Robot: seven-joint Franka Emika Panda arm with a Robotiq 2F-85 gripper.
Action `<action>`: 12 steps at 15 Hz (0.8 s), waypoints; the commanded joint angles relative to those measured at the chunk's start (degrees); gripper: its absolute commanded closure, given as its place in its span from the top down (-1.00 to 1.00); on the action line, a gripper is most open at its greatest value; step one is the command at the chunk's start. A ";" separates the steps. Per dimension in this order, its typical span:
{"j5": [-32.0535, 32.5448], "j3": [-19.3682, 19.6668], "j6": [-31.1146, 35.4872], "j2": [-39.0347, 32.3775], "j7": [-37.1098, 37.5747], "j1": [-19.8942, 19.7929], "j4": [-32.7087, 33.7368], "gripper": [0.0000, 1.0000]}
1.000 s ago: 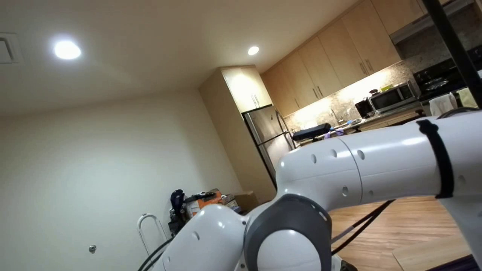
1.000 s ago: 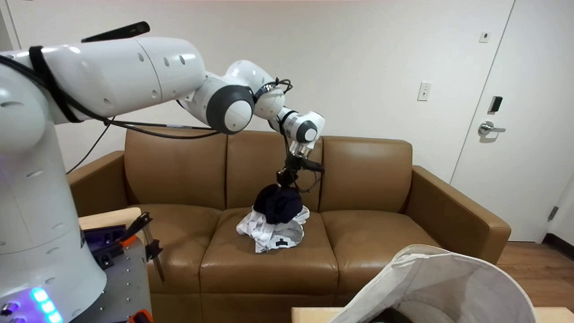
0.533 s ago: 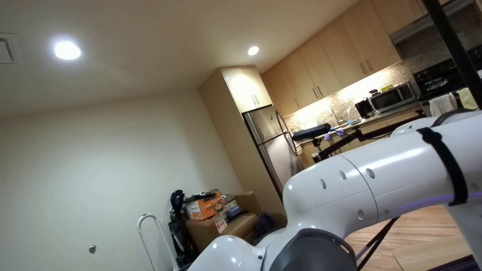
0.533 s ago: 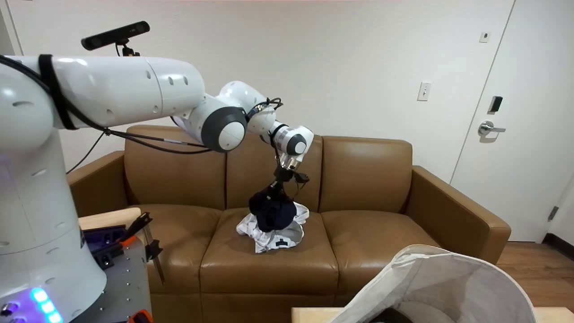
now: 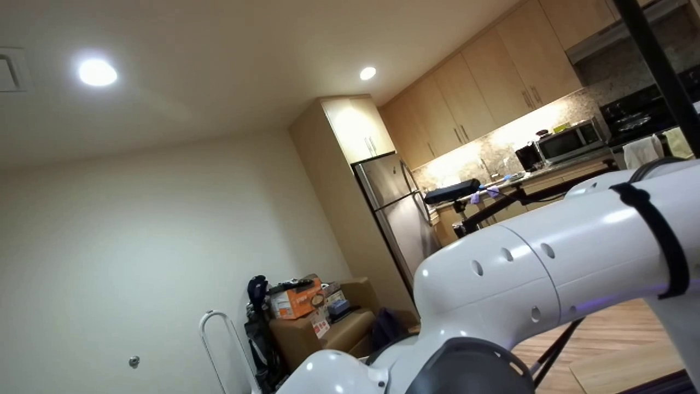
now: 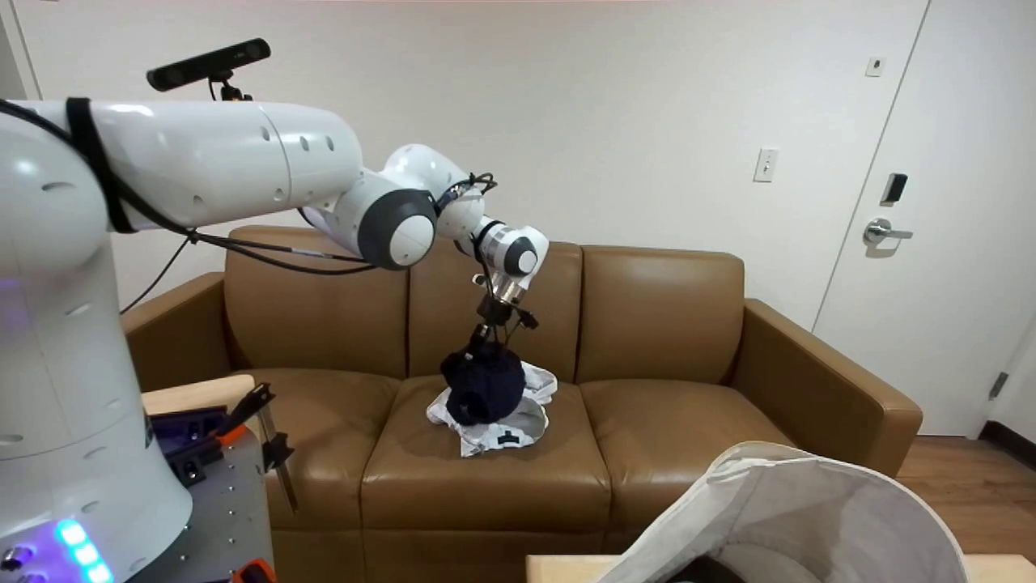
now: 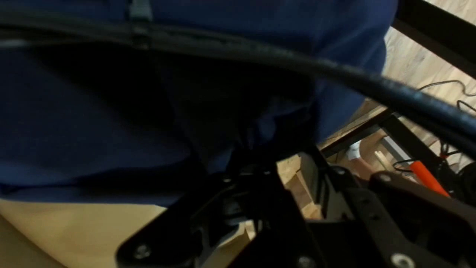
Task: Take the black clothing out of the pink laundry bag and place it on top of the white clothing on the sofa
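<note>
The black clothing (image 6: 484, 387), a dark navy bundle, hangs from my gripper (image 6: 479, 336) in an exterior view. It overlaps the white clothing (image 6: 495, 437), which lies crumpled on the middle seat of the brown sofa (image 6: 664, 429). I cannot tell how much of its weight rests there. In the wrist view the dark cloth (image 7: 93, 149) fills the upper left, bunched at the fingertips of my gripper (image 7: 264, 156), which are opening. The laundry bag (image 6: 817, 502) stands open at lower right, its pale lining showing; no pink shows. Something dark (image 6: 704, 571) lies inside.
The sofa's backrest (image 6: 494, 283) rises close behind the gripper. A wooden table (image 6: 566, 568) carries the bag. Clamps (image 6: 243, 413) sit beside the robot base. A camera bar (image 6: 209, 65) stands behind the arm. Boxes (image 5: 298, 300) show in an exterior view.
The arm has lowered, and my gripper and the black clothing have moved down and slightly left in an exterior view. The cloth now covers more of the white clothing. The grip has started to open.
</note>
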State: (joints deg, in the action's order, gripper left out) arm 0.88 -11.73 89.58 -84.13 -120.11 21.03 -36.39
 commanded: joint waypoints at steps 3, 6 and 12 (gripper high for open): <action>1.73 1.42 -6.41 0.20 -9.28 -0.16 2.37 0.38; 1.85 2.38 -8.09 -0.72 -9.78 -0.30 5.12 0.76; 1.50 5.39 -23.83 -0.04 -2.77 -2.01 11.74 1.00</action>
State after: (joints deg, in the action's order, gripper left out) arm 1.70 -6.71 73.08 -83.64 -126.68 20.31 -30.71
